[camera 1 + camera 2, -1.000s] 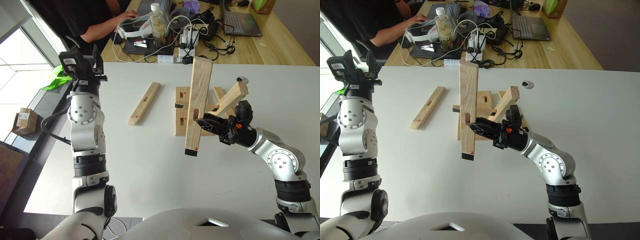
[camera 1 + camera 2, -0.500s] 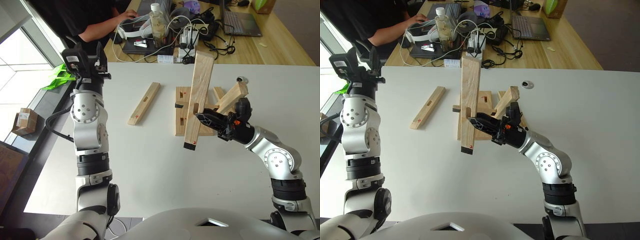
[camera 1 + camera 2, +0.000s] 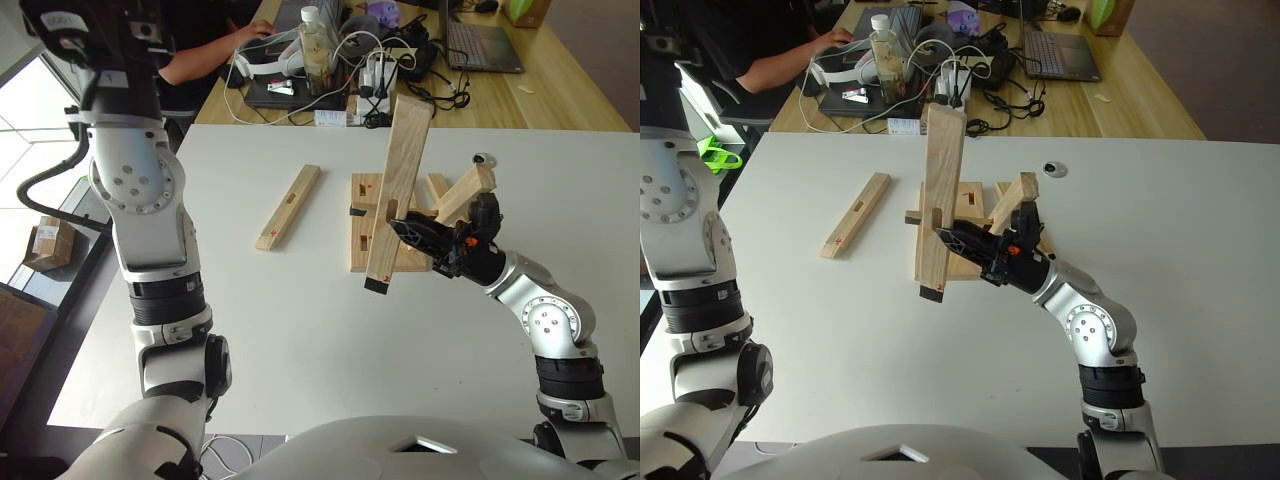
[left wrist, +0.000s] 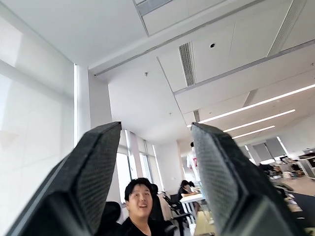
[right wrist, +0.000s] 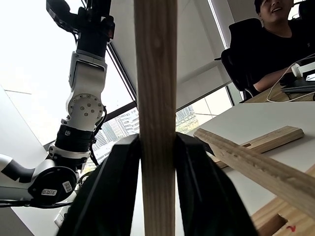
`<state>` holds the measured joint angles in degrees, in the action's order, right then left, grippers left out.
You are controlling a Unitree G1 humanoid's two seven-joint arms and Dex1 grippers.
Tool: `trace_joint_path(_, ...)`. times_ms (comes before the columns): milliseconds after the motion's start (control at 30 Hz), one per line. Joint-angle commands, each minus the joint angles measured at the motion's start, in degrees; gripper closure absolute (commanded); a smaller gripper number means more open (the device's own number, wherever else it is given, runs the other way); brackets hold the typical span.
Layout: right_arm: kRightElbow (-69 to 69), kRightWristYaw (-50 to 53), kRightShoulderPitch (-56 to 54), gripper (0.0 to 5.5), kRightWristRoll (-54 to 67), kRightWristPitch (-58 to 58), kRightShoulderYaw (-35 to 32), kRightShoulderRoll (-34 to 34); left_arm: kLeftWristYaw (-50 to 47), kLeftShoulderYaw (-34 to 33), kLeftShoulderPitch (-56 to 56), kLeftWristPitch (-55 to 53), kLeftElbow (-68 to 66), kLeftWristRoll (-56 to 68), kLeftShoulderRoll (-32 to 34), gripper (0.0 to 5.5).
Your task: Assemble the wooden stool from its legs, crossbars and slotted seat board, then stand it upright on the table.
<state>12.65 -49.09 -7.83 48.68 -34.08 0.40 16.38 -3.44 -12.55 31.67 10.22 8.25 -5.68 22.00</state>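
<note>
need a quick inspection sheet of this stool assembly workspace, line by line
surface: white table, round fitting near its far edge
job's things: long board held tilted near upright; slotted bar lying flat, apart, on the robot's left; stacked pieces behind the held board, one bar leaning on them
clutter: bottle and laptop on the wooden desk behind
grippers: right gripper, jaws shut on the long board's lower part; left gripper raised high, jaws open, empty
cables: tangle on the wooden desk
surroundings: window on the robot's left
</note>
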Motion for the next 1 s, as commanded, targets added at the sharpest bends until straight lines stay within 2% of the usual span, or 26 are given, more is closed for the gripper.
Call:
trace_joint_path(33, -0.11, 1.55, -0.80, 4.54, -1.34, 1.76, -0.68, -0.97, -1.27, 1.25, -1.42, 0.46, 0.28, -3.36, -0.70, 2.96)
trace_joint_path(267, -0.12, 3.41, -0.31, 4.54, -3.47, 5.09, -0.81, -2.77, -3.26, -0.64, -1.29, 0.42, 0.79, -2.59, -1.77, 3.22)
trace_joint_path(433, 0.38, 3.40, 0.58, 4.54, -4.25, 6.44, -0.72, -3.11, -3.21, -1.31, -1.96, -1.38, 0.43, -1.57, -2.28, 3.95)
trace_joint_path(533, 0.52, 3.17, 0.93, 4.54, -4.36, 6.46, -0.60, -3.04, -2.11, -1.64, -1.76, -3.08, 0.07, 0.62, -2.41, 3.95)
trace_joint_path(667, 0.33, 2.79, 0.86, 4.54, -4.32, 6.34, -0.62, -2.82, -2.67, -1.53, -1.98, -3.21, 0.92, -0.93, -2.01, 4.53)
trace_joint_path(733, 0.28, 2.61, 1.01, 4.54, -4.39, 6.41, -0.55, -2.79, -3.16, -1.41, -2.01, -3.79, 1.66, -1.70, -2.32, 4.57)
trace_joint_path(833, 0.24, 2.42, 0.99, 4.54, -4.50, 6.37, -0.30, -2.85, -2.45, -0.72, -2.18, -2.24, 1.73, -2.09, -1.98, 5.15)
trace_joint_path(900, 0.16, 2.22, 0.90, 4.54, -4.39, 6.19, -0.34, -2.83, -3.04, -1.12, -1.46, -3.70, 1.18, -2.47, -2.03, 5.15)
trace_joint_path(1000, -0.05, 2.13, 0.83, 4.54, -4.46, 6.10, -0.33, -2.82, -3.90, -0.38, -1.88, -2.19, 1.99, -4.93, -1.70, 5.47)
